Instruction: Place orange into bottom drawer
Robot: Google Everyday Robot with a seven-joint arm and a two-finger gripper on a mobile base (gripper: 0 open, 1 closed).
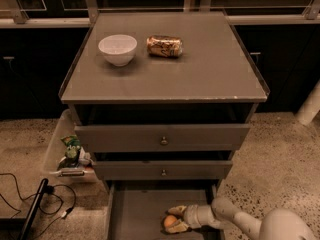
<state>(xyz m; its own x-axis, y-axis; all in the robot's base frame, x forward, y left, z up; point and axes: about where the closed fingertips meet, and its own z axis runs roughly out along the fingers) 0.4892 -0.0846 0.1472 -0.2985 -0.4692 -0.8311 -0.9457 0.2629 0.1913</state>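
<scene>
The bottom drawer (135, 211) of the grey cabinet is pulled open at the bottom of the view, a shallow grey tray. My gripper (169, 220) reaches into it from the right, low over the drawer floor. The orange (170, 221) sits between its two fingers, which open around it. My pale arm (235, 220) runs off to the lower right corner.
A white bowl (118, 49) and a crushed gold-brown can (164, 46) sit on the cabinet top (200, 69). Two upper drawers with brass knobs (163, 141) are closed. A clear bin with packets (70, 154) stands left of the cabinet. Black cables (30, 204) lie on the floor.
</scene>
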